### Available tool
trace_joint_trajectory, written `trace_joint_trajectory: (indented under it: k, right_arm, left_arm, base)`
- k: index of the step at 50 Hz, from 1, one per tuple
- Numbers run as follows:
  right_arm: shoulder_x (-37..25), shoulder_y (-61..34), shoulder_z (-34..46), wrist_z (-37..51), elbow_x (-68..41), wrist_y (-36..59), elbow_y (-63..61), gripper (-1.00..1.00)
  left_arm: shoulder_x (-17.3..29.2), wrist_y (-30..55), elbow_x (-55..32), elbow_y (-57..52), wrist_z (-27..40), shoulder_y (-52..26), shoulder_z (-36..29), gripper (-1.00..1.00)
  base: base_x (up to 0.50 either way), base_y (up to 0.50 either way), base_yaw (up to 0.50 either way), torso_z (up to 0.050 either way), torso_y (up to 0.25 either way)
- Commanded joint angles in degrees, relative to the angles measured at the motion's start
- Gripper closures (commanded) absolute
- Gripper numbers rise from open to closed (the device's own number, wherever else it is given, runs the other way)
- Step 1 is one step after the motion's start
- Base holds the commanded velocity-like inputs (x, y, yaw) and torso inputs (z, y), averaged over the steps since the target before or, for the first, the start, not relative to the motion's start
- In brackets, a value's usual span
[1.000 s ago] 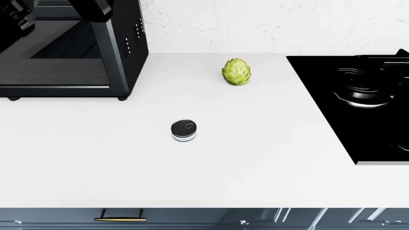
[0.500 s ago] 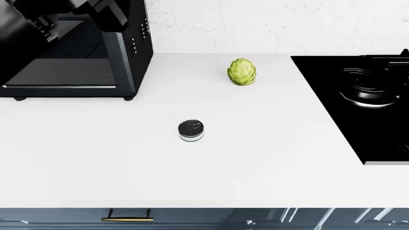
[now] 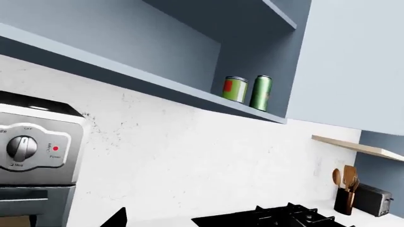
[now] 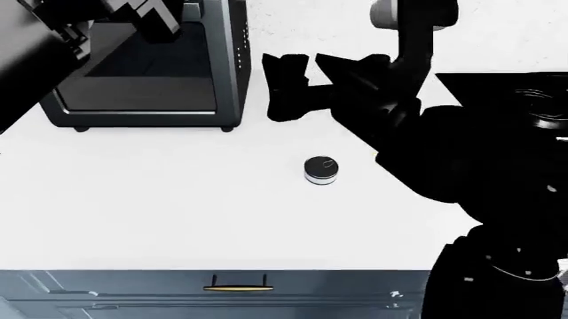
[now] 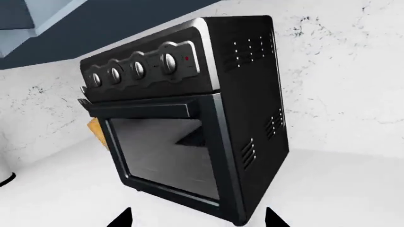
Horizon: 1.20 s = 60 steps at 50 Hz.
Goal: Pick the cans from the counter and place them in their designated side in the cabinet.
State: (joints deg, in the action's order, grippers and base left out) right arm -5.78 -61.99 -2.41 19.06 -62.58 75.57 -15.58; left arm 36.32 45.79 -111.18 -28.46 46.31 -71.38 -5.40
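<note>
A short flat tin with a dark lid (image 4: 320,169) stands alone on the white counter (image 4: 159,212). My right gripper (image 4: 282,90) hovers above the counter behind the tin and points at the oven; it is open and empty, both fingertips (image 5: 120,218) apart in the right wrist view. My left arm (image 4: 36,46) is raised at the upper left. Only one tip of the left gripper (image 3: 117,218) shows in its wrist view, set wide with nothing held. Two tall cans stand side by side on the open cabinet shelf (image 3: 158,84): one with a green-and-red label (image 3: 235,89), one green (image 3: 260,92).
A black countertop oven (image 4: 142,73) stands at the back left, close in front of the right wrist camera (image 5: 189,118). The black stovetop (image 3: 284,215) lies to the right, mostly behind my right arm. A utensil holder (image 3: 345,198) and toaster (image 3: 373,198) stand beyond it.
The head view has shifted, so the tin and oven sit further right in it. My right arm has swung in over the counter and now covers the artichoke and most of the stovetop.
</note>
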Motion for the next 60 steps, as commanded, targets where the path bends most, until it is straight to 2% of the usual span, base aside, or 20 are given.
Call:
trace_joint_trajectory:
  k: [1, 15, 26, 33, 44, 60]
  right_arm:
    - [-1.4, 7.2, 0.7, 4.2, -5.2, -0.4, -8.1, -1.00]
    - [-5.2, 5.6, 6.3, 3.8, 0.4, -1.8, -6.7, -1.00]
    - [-7.9, 2.4, 16.5, -3.4, 12.5, -10.6, 1.5, -1.00]
    - [-7.3, 0.5, 22.1, -7.4, 18.7, -16.2, 10.6, -1.00]
    - [-6.0, 1.3, 26.1, -9.6, 23.5, -21.8, 20.2, -1.00]
    - [-5.4, 7.1, 25.8, -8.6, 23.7, -24.2, 24.6, -1.00]
  left_arm:
    - [0.0, -0.4, 0.1, -0.1, -0.4, 0.4, 0.1, -1.00]
    - [0.4, -0.9, -0.4, -0.8, 0.2, 0.5, 0.2, -1.00]
    - [0.5, -1.2, -0.1, -0.9, -0.4, 1.4, 0.4, -1.00]
    - [0.6, -1.6, 0.2, -1.1, -0.9, 2.4, 0.8, -1.00]
    - [0.8, -1.8, 1.0, -1.1, -1.7, 3.7, 1.1, -1.00]
    - [0.1, -1.6, 2.4, 0.5, -3.3, 4.1, 0.0, -1.00]
  base:
    - [0.00, 0.00, 0.00, 0.000, 0.000]
    - [0.00, 0.00, 0.00, 0.000, 0.000]
    - [0.00, 0.00, 0.00, 0.000, 0.000]
    - [0.00, 0.00, 0.00, 0.000, 0.000]
    - [0.00, 0.00, 0.00, 0.000, 0.000]
    - [0.00, 0.00, 0.00, 0.000, 0.000]
